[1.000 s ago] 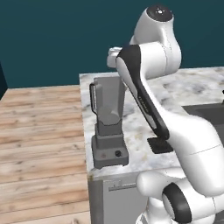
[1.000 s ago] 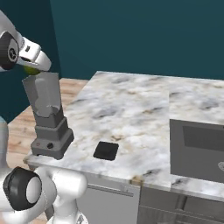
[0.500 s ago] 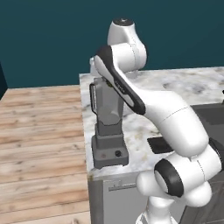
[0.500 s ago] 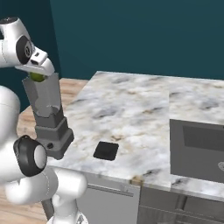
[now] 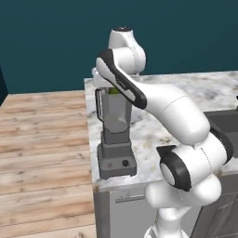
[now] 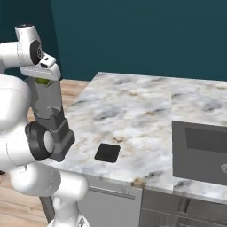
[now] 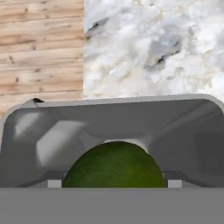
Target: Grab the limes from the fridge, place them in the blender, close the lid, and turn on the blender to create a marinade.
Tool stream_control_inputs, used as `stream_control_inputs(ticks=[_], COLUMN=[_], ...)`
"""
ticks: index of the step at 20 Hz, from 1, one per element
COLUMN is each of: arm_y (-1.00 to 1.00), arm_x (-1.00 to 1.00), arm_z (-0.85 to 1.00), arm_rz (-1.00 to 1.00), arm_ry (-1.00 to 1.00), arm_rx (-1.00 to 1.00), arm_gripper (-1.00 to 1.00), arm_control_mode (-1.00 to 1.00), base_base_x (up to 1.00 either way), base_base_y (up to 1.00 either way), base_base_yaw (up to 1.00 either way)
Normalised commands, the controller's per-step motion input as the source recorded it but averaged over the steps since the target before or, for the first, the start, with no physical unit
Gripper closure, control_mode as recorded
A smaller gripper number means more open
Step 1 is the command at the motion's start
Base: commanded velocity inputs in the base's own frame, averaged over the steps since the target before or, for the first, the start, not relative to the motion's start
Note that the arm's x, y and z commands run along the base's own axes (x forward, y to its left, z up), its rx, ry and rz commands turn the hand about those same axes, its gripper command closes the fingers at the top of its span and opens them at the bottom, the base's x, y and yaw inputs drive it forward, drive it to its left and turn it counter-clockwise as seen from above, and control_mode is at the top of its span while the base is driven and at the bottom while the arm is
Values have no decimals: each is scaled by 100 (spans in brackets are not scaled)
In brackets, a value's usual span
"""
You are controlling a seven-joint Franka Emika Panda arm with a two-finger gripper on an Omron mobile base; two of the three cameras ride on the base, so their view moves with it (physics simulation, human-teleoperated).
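The blender (image 5: pixel 116 135) stands at the counter's near left corner, its grey jar open at the top. My gripper (image 6: pixel 43 82) hangs right over the jar mouth, shut on a dark green lime (image 6: pixel 43 81). In the hand view the lime (image 7: pixel 114 168) sits between the fingertips, with the jar's square rim (image 7: pixel 109 101) and hollow inside just below it. From the left base view the lime (image 5: pixel 113 91) peeks out at the jar's top edge. The flat black lid (image 6: pixel 107 152) lies on the counter to the right of the blender base. The fridge is out of view.
The marble counter (image 6: pixel 133 111) runs back and to the right. A dark recessed basin (image 6: pixel 199 150) is set into it at the right. Wooden floor (image 5: pixel 42 139) lies left of the counter edge. My own arm arches over the blender.
The arm has swung left and the hand with the lime has come down a little onto the jar mouth. Blender and lid have not moved.
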Motion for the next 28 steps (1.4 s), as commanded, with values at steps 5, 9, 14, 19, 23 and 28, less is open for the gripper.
stream_control_inputs(ticks=[5, 9, 14, 19, 23, 28], arm_y=[0, 0, 0, -8, -46, -87], arm_x=[-1, 0, 0, -28, -57, -81], arm_z=[-29, 0, 1, 52, 92, 28], arm_rz=[5, 2, 1, 0, 0, 0], arm_ry=[0, 0, -2, -10, -23, -16], arm_rx=[0, 0, 0, 0, 2, 12], arm_gripper=[-100, -100, -100, -100, -100, -100], arm_control_mode=[-100, -100, -100, -100, -100, -100], base_base_x=[0, 0, 0, 0, 0, 0], base_base_y=[0, 0, 0, 0, 0, 0], base_base_yaw=[0, 0, 0, 0, 0, 0])
